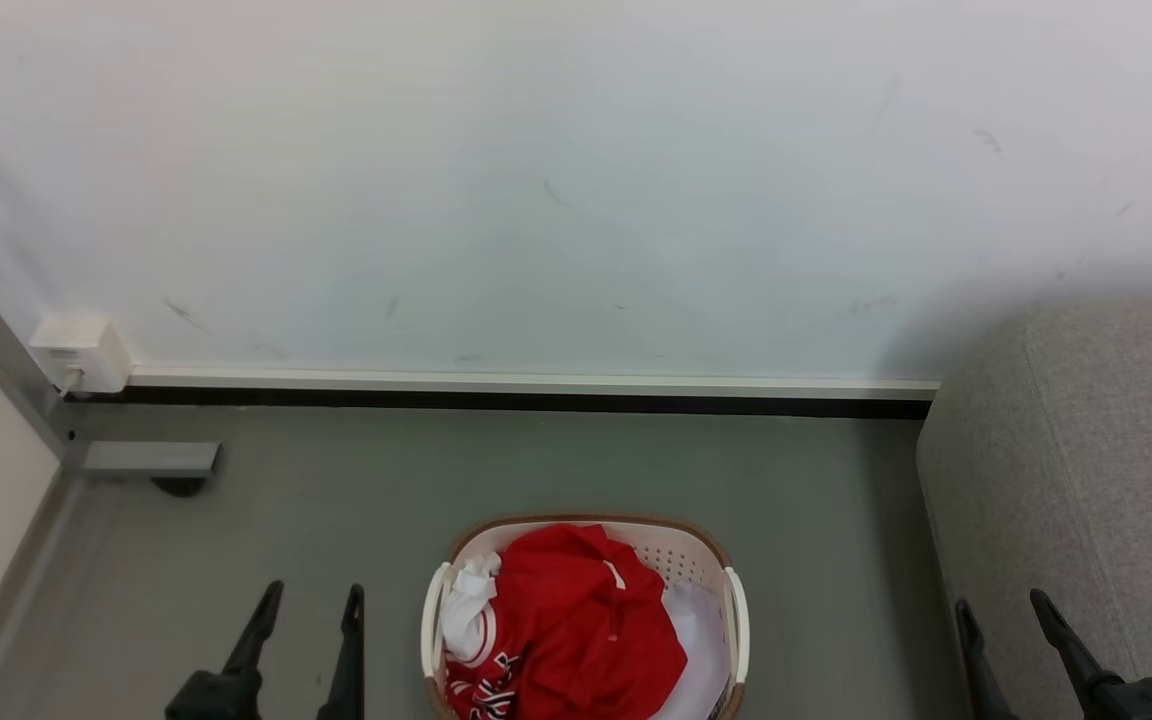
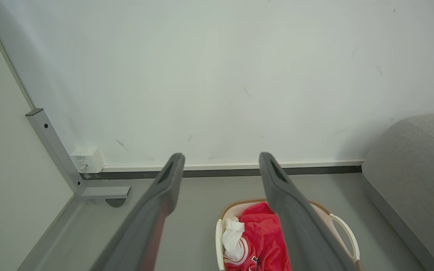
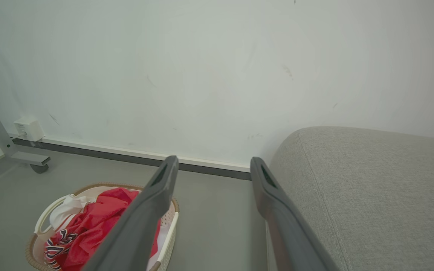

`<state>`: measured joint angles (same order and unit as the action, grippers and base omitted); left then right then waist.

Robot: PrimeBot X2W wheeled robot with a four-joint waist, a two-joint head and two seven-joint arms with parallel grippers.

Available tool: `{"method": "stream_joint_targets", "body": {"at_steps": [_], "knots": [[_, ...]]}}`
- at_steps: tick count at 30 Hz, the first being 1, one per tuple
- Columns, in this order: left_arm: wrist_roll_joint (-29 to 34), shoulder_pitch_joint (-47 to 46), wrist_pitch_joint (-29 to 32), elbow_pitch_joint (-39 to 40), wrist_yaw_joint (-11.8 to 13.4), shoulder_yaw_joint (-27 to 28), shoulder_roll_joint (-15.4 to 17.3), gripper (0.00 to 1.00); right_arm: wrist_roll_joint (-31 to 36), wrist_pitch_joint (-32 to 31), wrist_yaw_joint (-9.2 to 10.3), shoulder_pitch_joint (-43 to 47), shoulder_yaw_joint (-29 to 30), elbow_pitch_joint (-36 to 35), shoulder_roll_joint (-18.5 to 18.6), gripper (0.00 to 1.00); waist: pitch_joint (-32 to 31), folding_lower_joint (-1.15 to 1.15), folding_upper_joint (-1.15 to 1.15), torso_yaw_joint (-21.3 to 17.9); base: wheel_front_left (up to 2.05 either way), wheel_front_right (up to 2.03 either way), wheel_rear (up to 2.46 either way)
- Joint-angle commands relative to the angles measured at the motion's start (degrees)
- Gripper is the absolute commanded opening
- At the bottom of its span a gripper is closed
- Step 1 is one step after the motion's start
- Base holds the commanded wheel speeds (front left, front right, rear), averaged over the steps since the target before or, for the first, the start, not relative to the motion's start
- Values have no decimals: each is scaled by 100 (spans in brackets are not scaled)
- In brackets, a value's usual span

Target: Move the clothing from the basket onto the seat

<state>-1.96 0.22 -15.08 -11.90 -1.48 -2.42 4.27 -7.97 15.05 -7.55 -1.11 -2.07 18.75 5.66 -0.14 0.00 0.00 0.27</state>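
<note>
Dark left tool (image 1: 316, 590) and right tool (image 1: 998, 600) point forward, both spread empty, flanking the basket (image 1: 586, 521)

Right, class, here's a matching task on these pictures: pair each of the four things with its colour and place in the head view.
Column one:
1. clothing
2. basket
3. seat
4. wall box

Column two:
A. grey, at the right
B. white, far left
C. red, heaped in the basket
D. cream with a brown rim, in the middle

Pairs: 1-C, 2-D, 3-A, 4-B
</note>
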Motion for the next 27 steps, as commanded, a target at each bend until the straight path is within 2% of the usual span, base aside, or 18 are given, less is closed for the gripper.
{"method": "stream_joint_targets", "body": {"at_steps": [1,11,17,23,27], "knots": [[34,47,-14,4,-16,12,8,100,28,21,12,14,-13,23,58,100,2,0,0,-6,0,0,0],[11,41,-13,17,-36,75,-11,100,-6,20,12,-21,-32,39,64,100,0,0,0,-74,0,0,0],[49,-206,-10,3,-133,36,22,100,-26,21,12,-133,-45,-45,81,100,101,0,0,-204,0,0,0],[124,-845,-10,-170,-240,-131,52,100,-36,20,12,-351,-39,-268,62,100,570,0,0,-371,0,0,0],[220,-1403,-10,-628,-312,-342,47,100,-30,19,12,-587,-8,-448,33,100,1020,0,0,-505,0,0,0]]}}
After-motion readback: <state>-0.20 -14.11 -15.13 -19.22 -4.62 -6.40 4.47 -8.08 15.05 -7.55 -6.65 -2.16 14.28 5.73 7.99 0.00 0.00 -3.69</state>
